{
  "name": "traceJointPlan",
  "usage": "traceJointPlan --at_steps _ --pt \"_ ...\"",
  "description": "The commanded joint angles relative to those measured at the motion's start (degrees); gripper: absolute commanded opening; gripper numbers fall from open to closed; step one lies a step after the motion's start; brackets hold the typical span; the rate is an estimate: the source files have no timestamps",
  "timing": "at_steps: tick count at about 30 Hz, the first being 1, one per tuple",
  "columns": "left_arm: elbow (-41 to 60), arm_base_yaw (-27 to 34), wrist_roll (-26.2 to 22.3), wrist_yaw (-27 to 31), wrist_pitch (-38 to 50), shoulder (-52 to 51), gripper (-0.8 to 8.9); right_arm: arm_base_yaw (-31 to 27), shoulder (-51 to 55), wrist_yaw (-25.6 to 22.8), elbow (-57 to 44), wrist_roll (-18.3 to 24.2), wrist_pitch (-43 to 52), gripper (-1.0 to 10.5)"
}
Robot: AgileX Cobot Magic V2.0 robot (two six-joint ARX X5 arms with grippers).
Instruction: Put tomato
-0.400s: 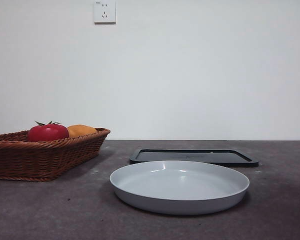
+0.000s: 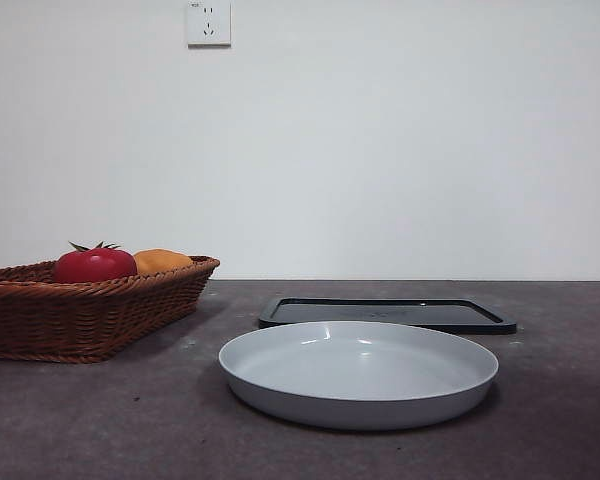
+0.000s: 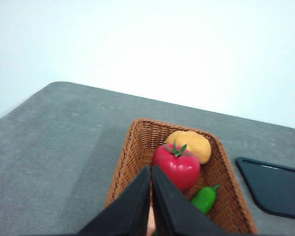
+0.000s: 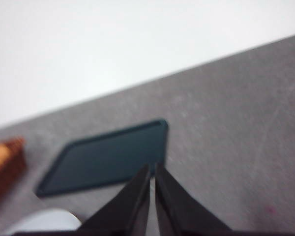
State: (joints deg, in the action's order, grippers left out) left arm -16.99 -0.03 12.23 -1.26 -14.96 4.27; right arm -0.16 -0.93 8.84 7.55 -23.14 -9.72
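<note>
The tomato lies in the basket between an orange fruit and a green pepper, and the left gripper, jaws pressed together, hangs short of the basket, probably to reach it.

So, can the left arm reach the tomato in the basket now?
Probably yes. The left gripper, jaws shut, hangs short of the basket, and the tomato lies uncovered on top; it must open first.
</note>
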Motion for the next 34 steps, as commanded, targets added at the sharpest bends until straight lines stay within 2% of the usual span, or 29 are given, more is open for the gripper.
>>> traceJointPlan --at_steps 1,7,14,19,27,34 --pt "-5.6 -0.1 0.8 -0.2 -2.7 4.2 0.07 0.1 -2.1 1.2 4.2 -5.4 -1.8 0.1" --pt "-15.4 -0.1 0.9 -5.8 -6.5 14.8 0.07 0.2 -9.9 5.2 12.9 -5.4 -7.3 0.1" --pt "-25.1 -0.1 2.1 -7.3 -8.7 27.5 0.07 0.2 -22.4 7.9 21.9 -3.9 -8.2 0.1" --pt "-30.4 -0.5 2.6 -13.1 -9.8 36.9 0.07 1.3 -31.6 8.8 28.9 2.5 -8.4 0.1" --pt "-36.9 -3.1 0.7 -17.3 -10.5 49.3 0.07 5.0 -46.6 9.2 41.7 11.9 -14.8 0.1" --pt "-40.3 -5.3 -2.7 -17.3 -13.4 55.6 0.07 6.1 -55.7 9.2 48.6 14.4 -20.5 0.1"
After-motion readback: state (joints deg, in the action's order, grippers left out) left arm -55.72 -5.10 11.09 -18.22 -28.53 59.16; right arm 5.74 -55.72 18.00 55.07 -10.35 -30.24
